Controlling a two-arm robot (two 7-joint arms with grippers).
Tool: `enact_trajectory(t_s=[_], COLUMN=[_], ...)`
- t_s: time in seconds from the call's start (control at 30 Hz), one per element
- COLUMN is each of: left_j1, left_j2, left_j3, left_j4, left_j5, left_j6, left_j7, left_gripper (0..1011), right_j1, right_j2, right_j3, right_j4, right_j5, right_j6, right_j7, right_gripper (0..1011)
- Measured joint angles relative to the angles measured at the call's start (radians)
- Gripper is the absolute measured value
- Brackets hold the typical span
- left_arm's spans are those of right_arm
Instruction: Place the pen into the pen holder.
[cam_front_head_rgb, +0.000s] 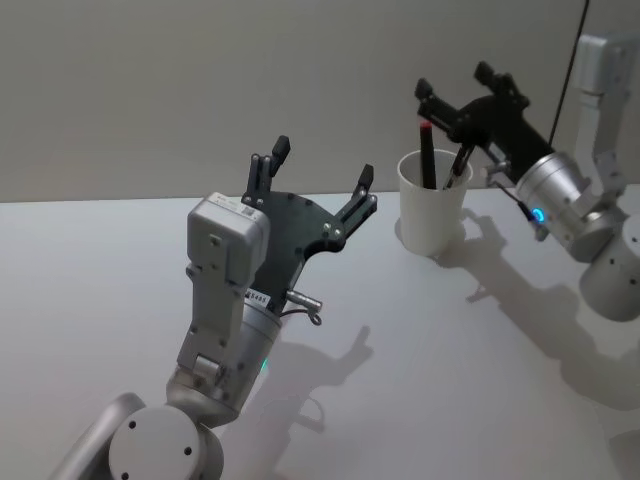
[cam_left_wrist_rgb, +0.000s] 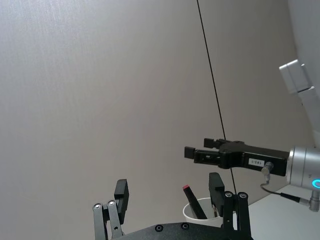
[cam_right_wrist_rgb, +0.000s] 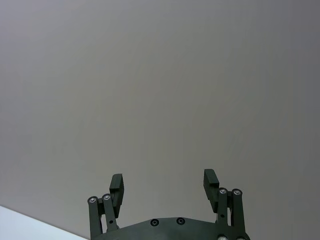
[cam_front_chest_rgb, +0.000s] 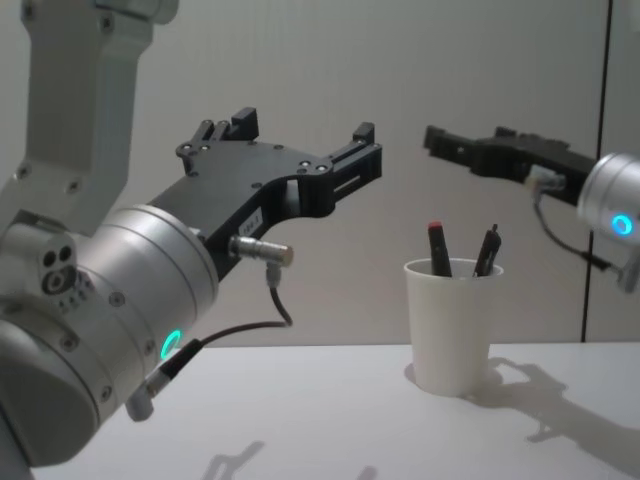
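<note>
My right claw (cam_front_head_rgb: 455, 95) hangs spread and empty just above the white paper cup pen holder (cam_front_head_rgb: 432, 205), which stands on the pale table (cam_front_head_rgb: 90, 290). 2 pens stand inside it: the red-tipped pen (cam_front_head_rgb: 427, 150) and a second dark pen (cam_front_head_rgb: 458, 163). My left claw (cam_front_head_rgb: 315, 180), also spread and empty, is raised off to the cup's left. I judge the risk is tipping the light cup if my right fingers drop and clip its rim.

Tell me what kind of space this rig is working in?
Probably a bare lab or test bench: a plain white table, a blank grey wall, and only a paper-cup pen holder with pens as props.
</note>
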Motion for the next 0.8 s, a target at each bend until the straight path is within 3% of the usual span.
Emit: enact_trajectory(t_s=[0.5,0.8], left_j1=[0.000,-0.003], left_j2=[0.000,0.003], left_j3=[0.000,0.000], left_j4=[0.000,0.002], left_j5=[0.000,-0.001], left_j6=[0.000,0.007], left_j7=[0.000,-0.001], left_gripper=[1001,1001], right_j1=[-0.078,-0.114], right_j2=[0.087,0.128], right_j3=[0.076,0.116], right_j4=[-0.124,-0.160], right_j5=[-0.015,-0.016], right_j6=[0.032,0.054], right_j7=[-0.105,-0.156], right_gripper=[1002,1002])
